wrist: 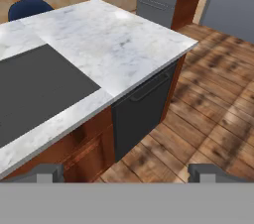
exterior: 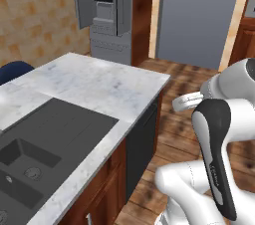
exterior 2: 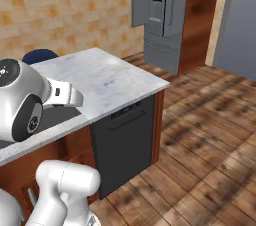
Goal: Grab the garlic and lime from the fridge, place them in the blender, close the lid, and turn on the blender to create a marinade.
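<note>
Fridge (exterior: 107,7) stands far off across the wood floor w/ door open; lime not visible from here. Jaws spread wide apart, holding nothing. Risk, I'd say: base driving over could clip the table (exterior: 99,87) corner, or arm could snag the open door.

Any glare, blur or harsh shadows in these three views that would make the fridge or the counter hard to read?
Left base view: flat, even light, no glare; the fridge is far and coarse, its door open. Right base view: soft mottled shadows on the wooden floor; the marble counter is clear. Hand view: sharp counter, and the hand has its tips wide apart.
</note>
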Robot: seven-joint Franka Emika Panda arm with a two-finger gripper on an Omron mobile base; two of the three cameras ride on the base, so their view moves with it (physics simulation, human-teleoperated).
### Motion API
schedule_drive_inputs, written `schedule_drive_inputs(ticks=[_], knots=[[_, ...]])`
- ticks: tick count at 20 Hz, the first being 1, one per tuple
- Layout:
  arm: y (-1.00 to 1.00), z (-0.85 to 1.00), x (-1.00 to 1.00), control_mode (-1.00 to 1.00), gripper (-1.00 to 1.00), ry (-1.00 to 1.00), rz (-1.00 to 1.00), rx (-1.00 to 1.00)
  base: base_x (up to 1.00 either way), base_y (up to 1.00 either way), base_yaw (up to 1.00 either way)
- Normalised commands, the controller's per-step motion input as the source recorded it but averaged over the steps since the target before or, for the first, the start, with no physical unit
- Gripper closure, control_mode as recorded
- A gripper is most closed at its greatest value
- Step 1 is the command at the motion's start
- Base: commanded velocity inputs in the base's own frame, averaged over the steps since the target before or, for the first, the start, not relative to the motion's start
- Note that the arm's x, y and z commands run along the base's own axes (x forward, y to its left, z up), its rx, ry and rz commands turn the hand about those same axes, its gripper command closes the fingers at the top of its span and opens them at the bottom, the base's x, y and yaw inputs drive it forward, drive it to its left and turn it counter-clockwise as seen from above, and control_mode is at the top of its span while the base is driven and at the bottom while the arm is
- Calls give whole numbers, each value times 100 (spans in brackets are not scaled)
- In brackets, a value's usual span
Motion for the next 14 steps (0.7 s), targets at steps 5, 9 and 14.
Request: schedule_drive_inputs(ticks=[5,9,14], knots=[[0,0,0,100,-100,0,0,0,98,-100,22],[0,0,0,100,-100,0,0,0,88,-100,23],[0,0,0,100,-100,0,0,0,86,-100,23]])
